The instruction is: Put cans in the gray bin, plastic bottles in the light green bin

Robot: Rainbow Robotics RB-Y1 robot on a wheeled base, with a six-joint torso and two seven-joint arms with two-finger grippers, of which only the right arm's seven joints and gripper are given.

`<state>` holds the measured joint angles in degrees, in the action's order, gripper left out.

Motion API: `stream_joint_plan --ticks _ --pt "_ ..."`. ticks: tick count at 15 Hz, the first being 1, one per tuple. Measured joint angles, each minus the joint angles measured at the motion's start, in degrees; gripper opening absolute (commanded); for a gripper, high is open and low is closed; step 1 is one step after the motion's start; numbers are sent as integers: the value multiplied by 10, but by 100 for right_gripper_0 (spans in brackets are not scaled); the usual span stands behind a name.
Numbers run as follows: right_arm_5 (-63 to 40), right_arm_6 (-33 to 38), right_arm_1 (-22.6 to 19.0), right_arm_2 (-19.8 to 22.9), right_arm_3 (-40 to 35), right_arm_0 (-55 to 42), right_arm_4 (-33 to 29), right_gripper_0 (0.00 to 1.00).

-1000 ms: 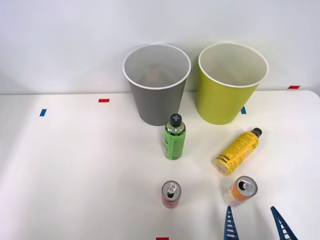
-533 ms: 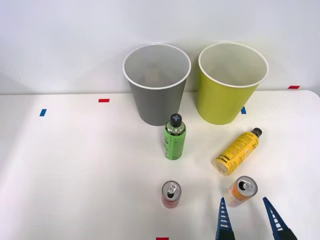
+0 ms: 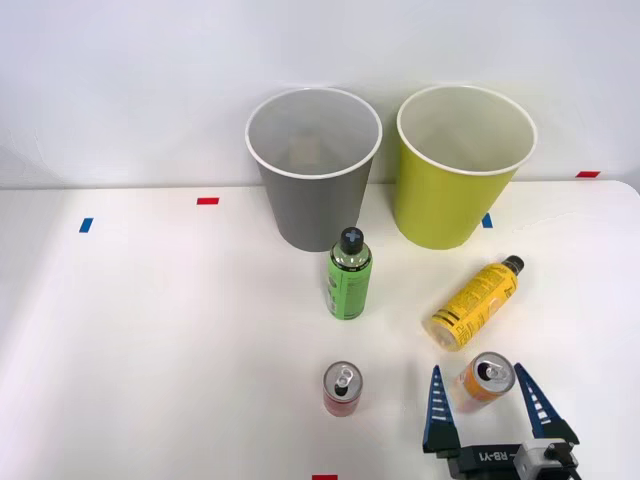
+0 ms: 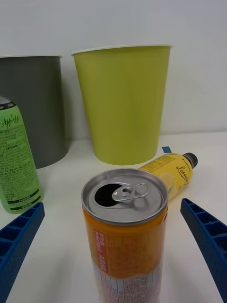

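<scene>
An orange and white can (image 3: 484, 381) (image 4: 125, 236) stands upright near the table's front right, its pull-tab top open. My right gripper (image 3: 481, 391) (image 4: 113, 246) is open, its blue fingers (image 3: 437, 404) on either side of that can and not touching it. A shorter red can (image 3: 341, 388) stands to its left. The green bottle (image 3: 348, 275) (image 4: 16, 161) stands upright mid-table. The yellow bottle (image 3: 476, 303) (image 4: 168, 173) lies on its side just behind the orange can. At the back stand the gray bin (image 3: 313, 170) (image 4: 33, 109) and the light green bin (image 3: 458, 170) (image 4: 124, 102).
The white table (image 3: 150, 330) has small red and blue tape marks (image 3: 207, 201) near its back edge and a red mark (image 3: 324, 477) at the front. A white wall rises behind the bins.
My right gripper has advanced forward from the front edge, so its open fingers now flank the orange and white can. No object has moved.
</scene>
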<state>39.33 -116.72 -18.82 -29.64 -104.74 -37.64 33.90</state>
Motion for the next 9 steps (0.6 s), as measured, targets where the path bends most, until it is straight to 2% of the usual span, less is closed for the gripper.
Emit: stream_joint_plan --ticks 9 --pt "-29 -49 -6 4 0 27 47 99"
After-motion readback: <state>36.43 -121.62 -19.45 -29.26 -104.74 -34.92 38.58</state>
